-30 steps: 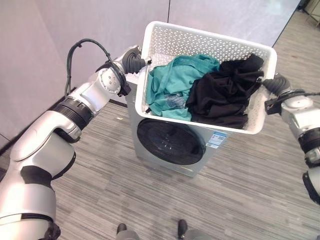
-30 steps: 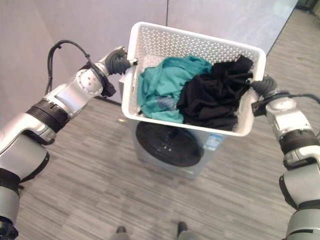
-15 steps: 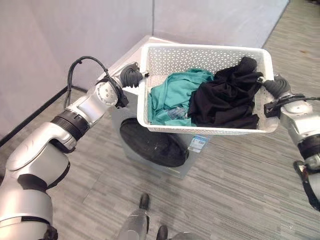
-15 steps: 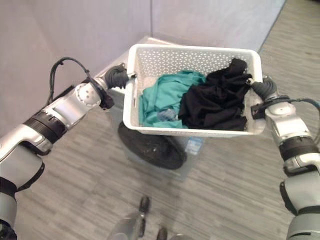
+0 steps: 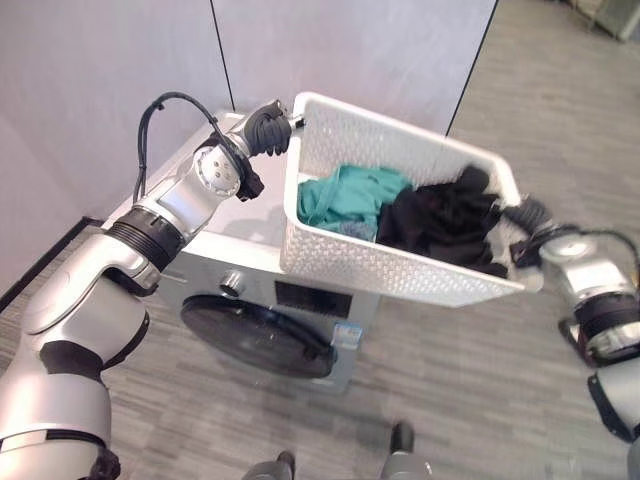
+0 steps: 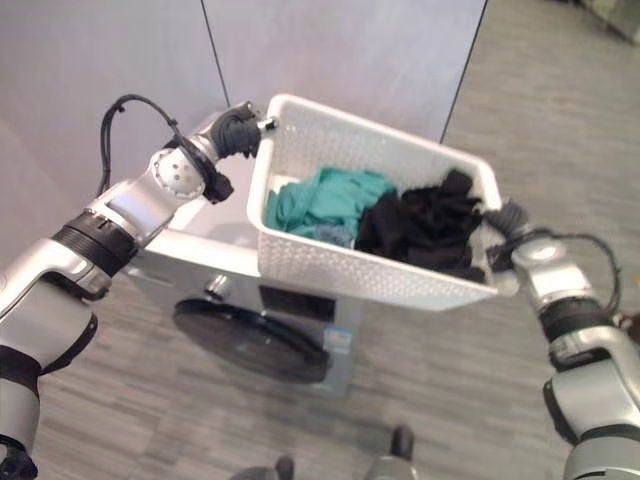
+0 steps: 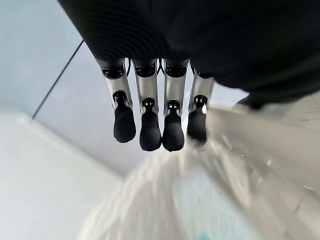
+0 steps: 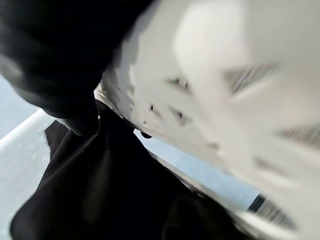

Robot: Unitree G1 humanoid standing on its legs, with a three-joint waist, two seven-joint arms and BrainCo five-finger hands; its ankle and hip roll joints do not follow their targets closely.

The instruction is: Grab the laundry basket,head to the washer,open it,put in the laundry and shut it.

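Note:
A white perforated laundry basket [image 5: 400, 272] hangs in the air between my two hands, tilted down to the right. Inside lie a teal garment [image 5: 345, 193] and a black garment [image 5: 436, 213]. My left hand [image 5: 266, 129] is at the basket's left end; in the left wrist view its fingers [image 7: 145, 125] are straight beside the blurred rim [image 7: 235, 135]. My right hand [image 5: 529, 219] is at the right end, where the black garment [image 8: 100, 190] and the basket wall [image 8: 210, 75] show up close. Below and to the left stands the grey washer [image 5: 222, 228], its round dark door [image 5: 252, 341] shut.
Grey wall panels [image 5: 350, 50] rise close behind the washer. Striped grey floor [image 5: 480, 380] spreads out in front of the washer and off to the right.
The whole picture has shifted, so the camera moved: the washer now sits lower left, its top showing. The basket stays between both hands and tilts more to the right.

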